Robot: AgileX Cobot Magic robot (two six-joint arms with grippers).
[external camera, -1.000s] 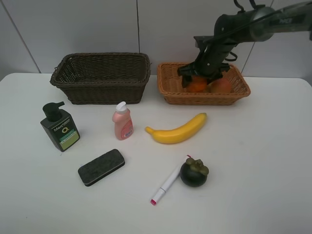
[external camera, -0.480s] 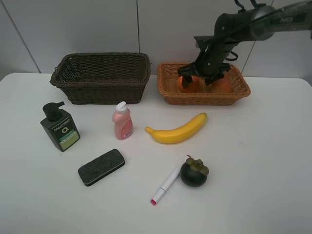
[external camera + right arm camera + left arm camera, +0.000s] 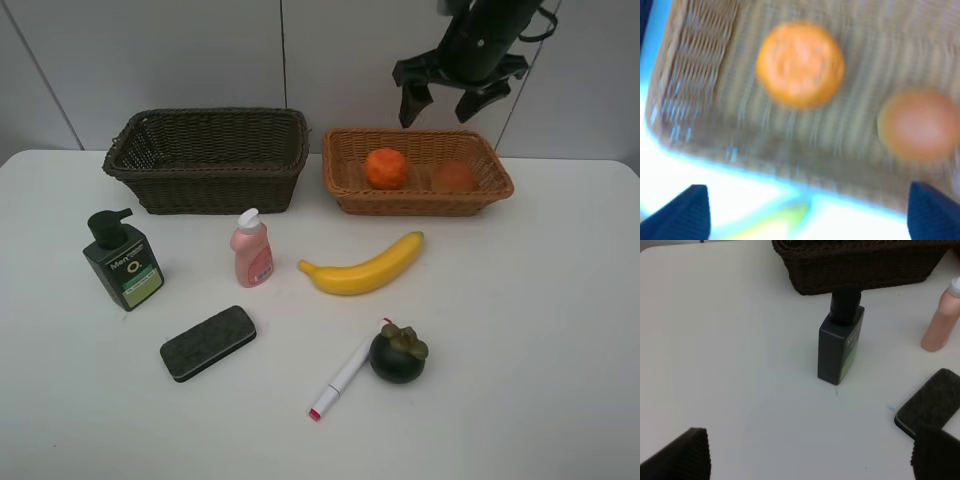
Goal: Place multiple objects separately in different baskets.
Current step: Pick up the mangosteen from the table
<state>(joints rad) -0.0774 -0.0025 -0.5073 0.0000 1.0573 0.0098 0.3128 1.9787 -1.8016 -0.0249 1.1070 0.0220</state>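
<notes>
The orange (image 3: 385, 167) (image 3: 800, 62) and the red-orange round fruit (image 3: 453, 177) (image 3: 917, 125) lie side by side in the light tan basket (image 3: 420, 206) (image 3: 700, 95). My right gripper (image 3: 440, 106) (image 3: 807, 215) hangs open and empty well above them. On the table lie the banana (image 3: 365, 268), mangosteen (image 3: 398, 355), marker (image 3: 340, 382), eraser (image 3: 207, 343) (image 3: 935, 402), pink bottle (image 3: 252, 250) (image 3: 940, 325) and green pump bottle (image 3: 122, 260) (image 3: 840, 347). The dark basket (image 3: 205, 160) (image 3: 860, 265) holds nothing. My left gripper (image 3: 810, 460) is open above the table, short of the pump bottle.
White walls stand close behind both baskets. The right arm reaches in from the upper right. The left arm does not show in the exterior view. Bare white table lies to the right of the banana and mangosteen.
My right gripper has risen out of the light basket, leaving the orange lying in it beside the red-orange fruit. Nothing else has moved.
</notes>
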